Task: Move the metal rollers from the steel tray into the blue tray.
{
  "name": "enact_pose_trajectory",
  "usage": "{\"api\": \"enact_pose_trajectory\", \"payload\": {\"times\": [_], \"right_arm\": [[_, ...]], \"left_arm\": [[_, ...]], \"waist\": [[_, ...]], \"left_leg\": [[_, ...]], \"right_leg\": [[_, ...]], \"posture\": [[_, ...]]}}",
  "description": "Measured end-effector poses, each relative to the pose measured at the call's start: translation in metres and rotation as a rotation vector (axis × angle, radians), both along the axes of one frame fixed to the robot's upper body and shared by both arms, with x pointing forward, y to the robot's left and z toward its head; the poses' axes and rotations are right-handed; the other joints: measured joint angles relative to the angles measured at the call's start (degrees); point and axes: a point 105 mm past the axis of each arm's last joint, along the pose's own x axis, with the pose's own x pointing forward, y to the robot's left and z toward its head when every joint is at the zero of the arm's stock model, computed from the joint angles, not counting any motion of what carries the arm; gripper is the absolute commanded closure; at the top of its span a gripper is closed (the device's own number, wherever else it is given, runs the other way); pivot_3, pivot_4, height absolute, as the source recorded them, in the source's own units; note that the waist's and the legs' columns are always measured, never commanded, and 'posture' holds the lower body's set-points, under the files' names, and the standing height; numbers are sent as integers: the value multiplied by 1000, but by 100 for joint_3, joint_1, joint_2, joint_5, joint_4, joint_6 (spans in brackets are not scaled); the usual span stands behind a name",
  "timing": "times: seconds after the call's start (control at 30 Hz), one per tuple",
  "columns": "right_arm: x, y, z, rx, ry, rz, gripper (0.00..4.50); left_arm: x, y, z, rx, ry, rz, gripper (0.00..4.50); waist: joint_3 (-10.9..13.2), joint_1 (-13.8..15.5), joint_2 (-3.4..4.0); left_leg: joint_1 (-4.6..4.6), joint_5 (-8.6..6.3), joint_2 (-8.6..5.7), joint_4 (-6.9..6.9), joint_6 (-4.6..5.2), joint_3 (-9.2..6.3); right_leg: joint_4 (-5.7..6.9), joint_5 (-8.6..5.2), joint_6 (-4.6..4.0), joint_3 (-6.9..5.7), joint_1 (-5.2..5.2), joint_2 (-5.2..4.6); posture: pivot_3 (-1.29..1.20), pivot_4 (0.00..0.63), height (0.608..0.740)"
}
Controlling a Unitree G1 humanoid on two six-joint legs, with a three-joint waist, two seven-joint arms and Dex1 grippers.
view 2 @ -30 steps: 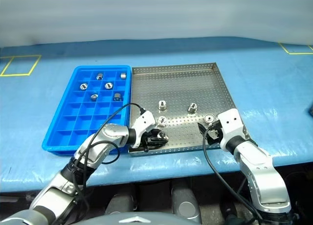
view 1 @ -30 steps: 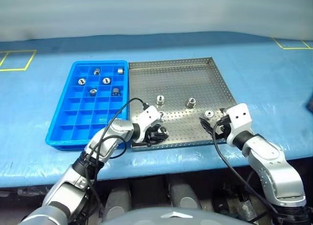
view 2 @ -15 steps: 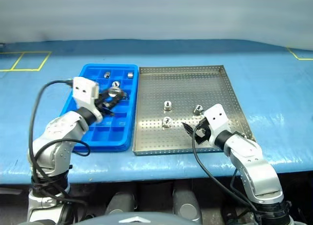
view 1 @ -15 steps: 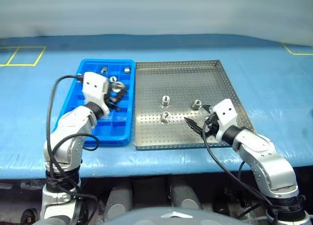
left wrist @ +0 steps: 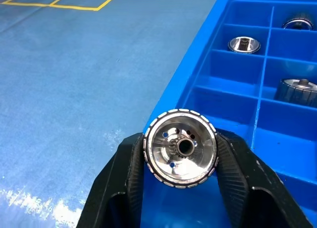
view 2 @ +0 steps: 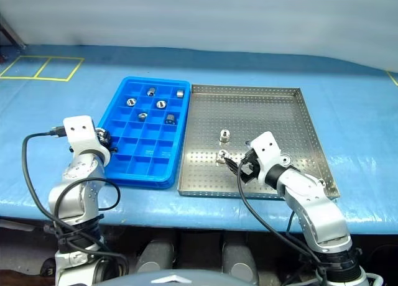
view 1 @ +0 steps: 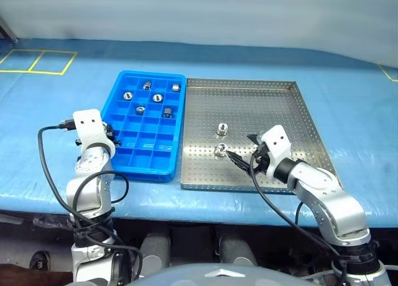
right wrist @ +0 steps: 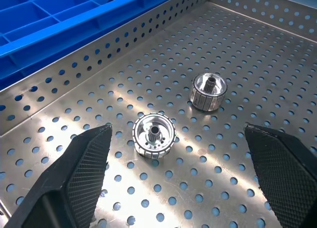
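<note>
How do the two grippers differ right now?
The left gripper is shut on a metal roller; the right gripper stands wide open and holds nothing.
The left gripper hangs at the blue tray's outer edge, over the blue table cover; the right gripper is over the steel tray, aimed at the nearer of two loose rollers.
Both have two black fingers and point forward and down.

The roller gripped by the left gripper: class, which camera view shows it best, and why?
The left wrist view: the roller sits end-on between the left gripper fingers, with its hollow centre and ribbed rim plain. In the head views it is at most a speck at the blue tray edge.
</note>
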Motion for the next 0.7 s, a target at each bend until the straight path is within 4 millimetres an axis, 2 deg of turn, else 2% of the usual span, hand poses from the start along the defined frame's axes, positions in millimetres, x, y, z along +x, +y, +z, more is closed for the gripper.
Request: {"api": "enact_pose_trajectory", "payload": {"times": [0.3,0.4,0.43,0.5,0.7], "right_arm": [[-1,3,-2,19,7,-7,0],[-1,2,-3,18,7,-15,0],[-1,2,-3,18,7,-17,0],[-1,2,-3,18,6,-22,0],[-1,1,-4,20,8,-36,0]], "left_arm": [[15,-5,1,-23,-41,-14,2700],[18,-7,-1,-20,-36,-26,1766],[19,-8,0,-19,-41,-26,1322],[21,-10,3,-29,-59,-27,776],[26,-25,14,-79,-166,-66,776]], "waist": [[0,-36,0],[0,-68,0],[0,-79,0],[0,-87,0],[0,-94,0]], "left_leg": [[-2,0,0,1,0,0],[-2,0,0,2,0,0],[-2,0,0,2,0,0],[-2,0,0,3,0,0],[-3,0,0,2,0,0]], "right_leg": [[-1,1,0,-1,0,0],[-1,1,1,-1,0,-1],[-1,1,1,-1,0,0],[0,1,1,-1,0,-1],[-1,1,2,0,0,0]], "posture": [[69,150,740],[63,150,740],[61,150,740],[55,150,740],[37,150,740]]}}
